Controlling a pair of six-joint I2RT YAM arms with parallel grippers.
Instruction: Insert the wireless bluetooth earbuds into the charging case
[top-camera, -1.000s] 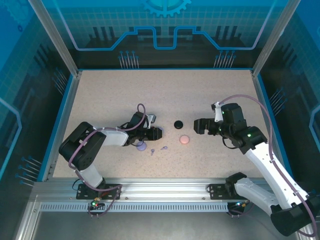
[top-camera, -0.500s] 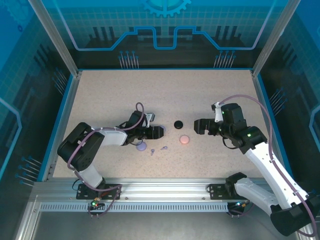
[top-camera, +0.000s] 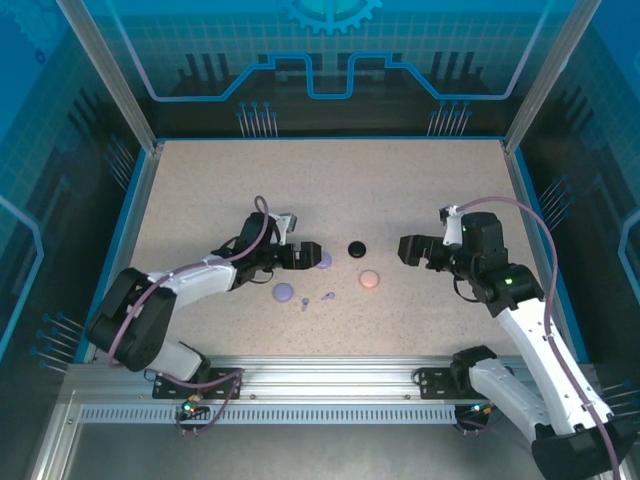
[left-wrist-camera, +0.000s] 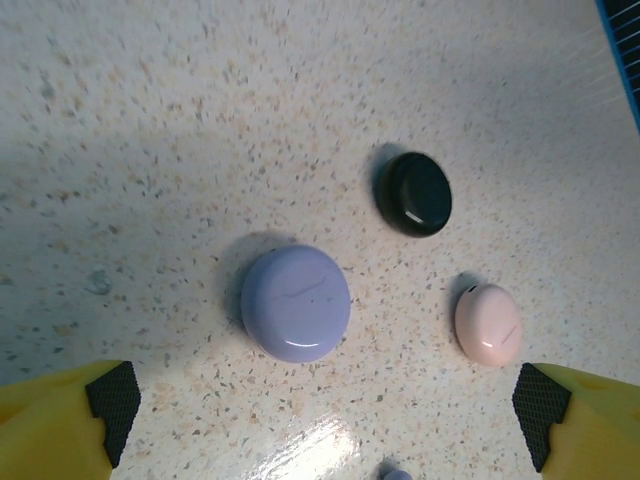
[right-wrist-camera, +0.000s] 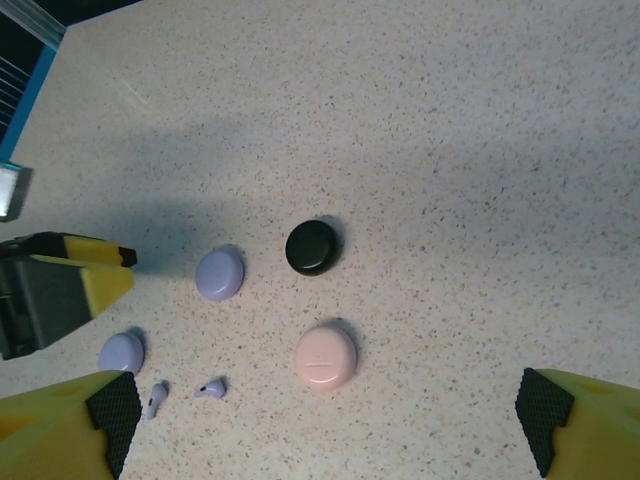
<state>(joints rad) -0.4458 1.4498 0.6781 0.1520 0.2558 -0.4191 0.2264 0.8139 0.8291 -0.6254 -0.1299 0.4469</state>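
Note:
Two lavender earbuds (top-camera: 304, 305) (top-camera: 328, 296) lie loose on the speckled table; the right wrist view shows them as well (right-wrist-camera: 155, 400) (right-wrist-camera: 211, 388). One lavender charging case (top-camera: 323, 260) (left-wrist-camera: 296, 303) rests lid-shut on the table just past my left gripper (top-camera: 307, 256) (left-wrist-camera: 323, 410), which is open, its fingers apart from the case. A second lavender case (top-camera: 283, 291) (right-wrist-camera: 121, 352) sits nearer the front. A black case (top-camera: 356, 248) (left-wrist-camera: 418, 193) and a pale pink case (top-camera: 370, 279) (left-wrist-camera: 488, 324) lie to the right. My right gripper (top-camera: 408, 250) (right-wrist-camera: 320, 425) hovers open to their right, holding nothing.
The left arm's yellow finger (right-wrist-camera: 90, 275) enters the right wrist view from the left. A blue rail (top-camera: 330, 138) and glass walls border the table at the back, left and right.
My left gripper has opened, let go of the lavender case and drawn back to the left. The right gripper has shifted slightly to the right.

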